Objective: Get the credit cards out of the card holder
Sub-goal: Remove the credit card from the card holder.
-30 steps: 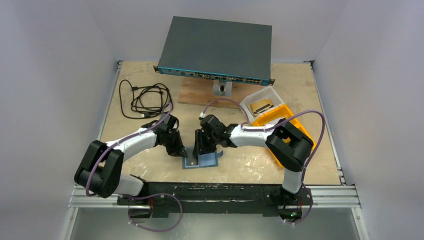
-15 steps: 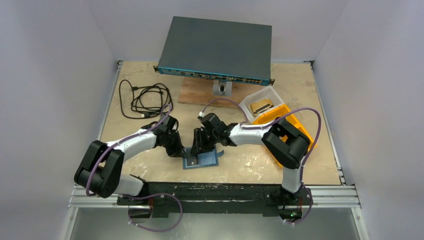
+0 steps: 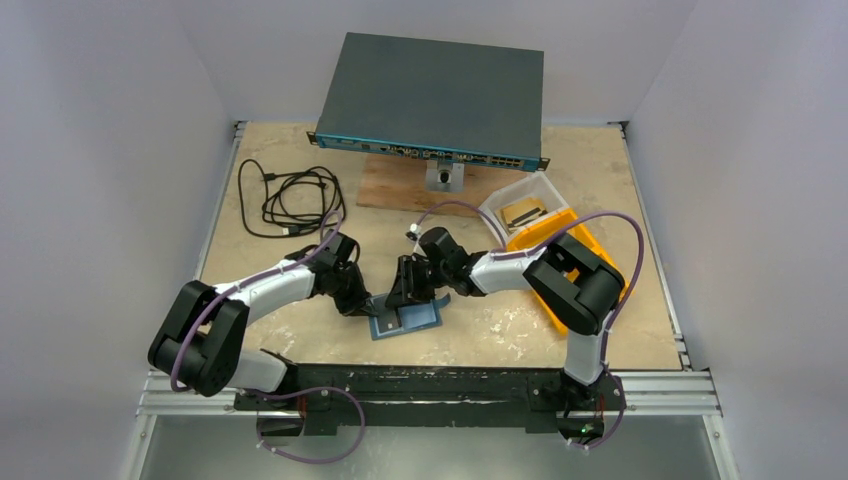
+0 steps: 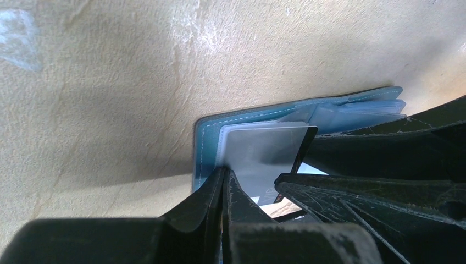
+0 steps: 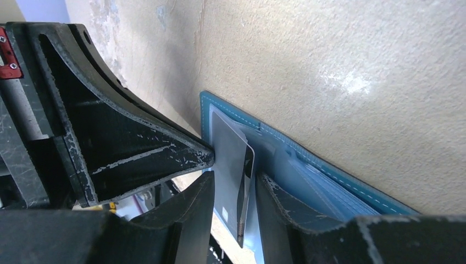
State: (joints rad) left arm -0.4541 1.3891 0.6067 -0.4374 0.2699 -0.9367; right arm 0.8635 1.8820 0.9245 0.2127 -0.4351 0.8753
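Card holder (image 3: 405,320) open, beige tabletop (image 3: 600,170), white walls (image 3: 100,150)

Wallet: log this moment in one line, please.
left end effector shut, tip at wallet | right end effector straddles card | card tilted up

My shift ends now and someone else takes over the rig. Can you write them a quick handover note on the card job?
Left tool: shut, tips against the near edge of the open card holder.
Right tool: jaws straddle a silvery credit card that is tilted up and partly out of the holder; firm grip unclear.
Done: holder lies open, one card started.
To do: pull that card free, set it down, then check the holder for more cards.
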